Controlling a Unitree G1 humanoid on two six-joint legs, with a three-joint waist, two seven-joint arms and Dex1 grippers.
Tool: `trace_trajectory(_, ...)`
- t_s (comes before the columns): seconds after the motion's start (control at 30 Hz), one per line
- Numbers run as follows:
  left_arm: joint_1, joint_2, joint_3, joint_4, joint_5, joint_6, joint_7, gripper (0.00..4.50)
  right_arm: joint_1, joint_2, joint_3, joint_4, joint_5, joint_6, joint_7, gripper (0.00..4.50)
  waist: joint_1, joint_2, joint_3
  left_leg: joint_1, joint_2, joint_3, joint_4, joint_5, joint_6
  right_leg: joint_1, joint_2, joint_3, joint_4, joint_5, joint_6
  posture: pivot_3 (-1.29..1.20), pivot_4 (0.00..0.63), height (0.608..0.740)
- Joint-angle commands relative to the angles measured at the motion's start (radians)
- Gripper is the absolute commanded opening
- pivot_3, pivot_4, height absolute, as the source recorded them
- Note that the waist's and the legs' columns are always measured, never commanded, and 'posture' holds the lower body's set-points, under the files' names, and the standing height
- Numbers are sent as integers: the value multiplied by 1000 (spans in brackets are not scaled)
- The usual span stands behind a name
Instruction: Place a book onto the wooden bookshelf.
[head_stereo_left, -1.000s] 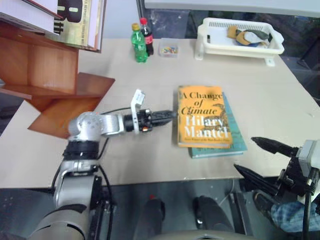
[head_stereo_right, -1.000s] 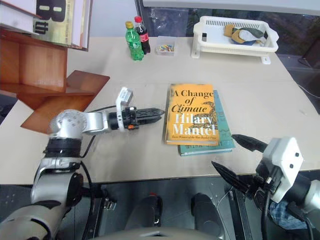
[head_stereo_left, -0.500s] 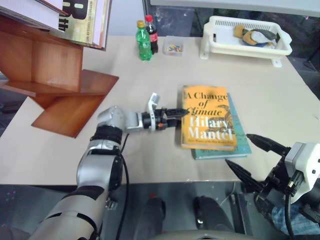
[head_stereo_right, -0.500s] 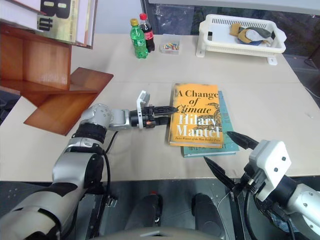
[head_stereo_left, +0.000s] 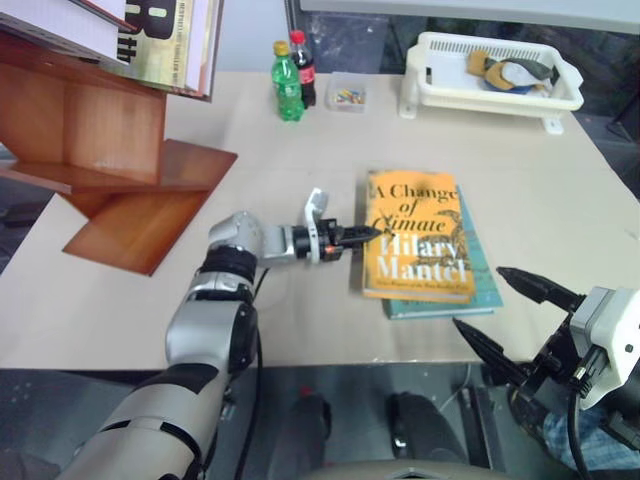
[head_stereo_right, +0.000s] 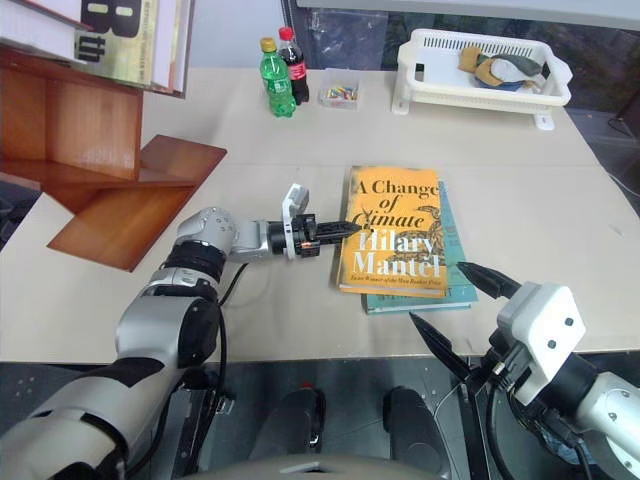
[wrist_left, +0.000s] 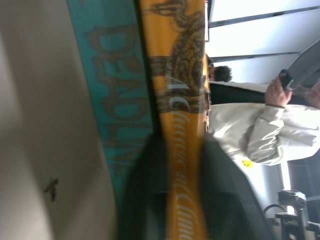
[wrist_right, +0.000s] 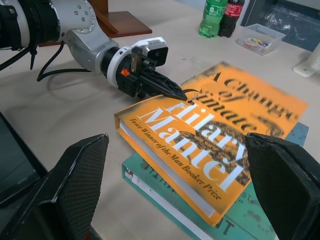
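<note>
- A white basket (head_stereo_left: 430, 62) stands at the table's far right corner, holding some tan and dark soft items that I cannot identify.
- A small clear box (head_stereo_left: 345, 93) of coloured bits sits beside a green bottle (head_stereo_left: 286, 83) and a dark red-capped bottle (head_stereo_left: 302, 66) at the far edge.
- The wooden bookshelf (head_stereo_left: 95, 150) stands on the table at my left, with white and gold books (head_stereo_left: 165, 40) leaning on its upper board; its top is cut off from view.
- The book (head_stereo_left: 415, 235) lies flat mid-table, orange-yellow, with "A Change of Climate" in dark letters, "Hilary Mantel" in white, and white page edges.
- It rests on a thin teal book (head_stereo_left: 478, 285), which is mostly covered, only its right and near margins peeking out.
- My left gripper (head_stereo_left: 362, 236) is clamped on the orange book's left edge, one finger above the cover and one below.
- My right gripper (head_stereo_left: 498, 310) hangs at the table's near edge, fingers spread wide, holding nothing.
- In my left wrist view a person in a white jacket (wrist_left: 250, 130) stands beyond the table.
</note>
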Motion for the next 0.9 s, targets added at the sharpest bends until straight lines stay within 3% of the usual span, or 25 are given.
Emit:
trace_trajectory(0.03,-27,0,32,-2,1,26,-19,23,1,-13,-2,-23,0,-32,-11,4500,0,0,0,0,0,0,0,0,0,0,0,0,0,0,0,0,150,740)
trace_trajectory(0.27,-19,72,95,-86,-21,89,12,23,-118,-6,64,-23,0,27,-25,4500,-5,0,0,0,0,0,0,0,0,0,0,0,1,0,0,0,150,740)
trace_trajectory(0.5,126,202,93,-625,-67,83,33,23,-411,89,192,37,-5,179,30,4500,-1,-1,1,0,1,0,0,0,0,0,0,0,1,2,-4,0,150,740)
trace_trajectory(0.67,318,424,-16,-1036,93,-306,-91,23,-613,173,297,150,-36,238,151,4500,-2,-1,1,2,3,1,-1,0,0,0,0,1,0,3,-5,0,150,740)
trace_trajectory(0.77,399,490,-4,-1101,202,-631,-157,23,-700,217,337,220,-59,254,231,4500,3,2,-1,3,2,2,-1,0,0,0,0,1,0,0,-9,0,150,740)
trace_trajectory(0.9,402,558,124,-1062,285,-1060,-221,23,-830,287,392,345,-102,253,367,4500,6,-2,1,1,2,2,0,0,0,0,0,0,0,0,-9,0,150,740)
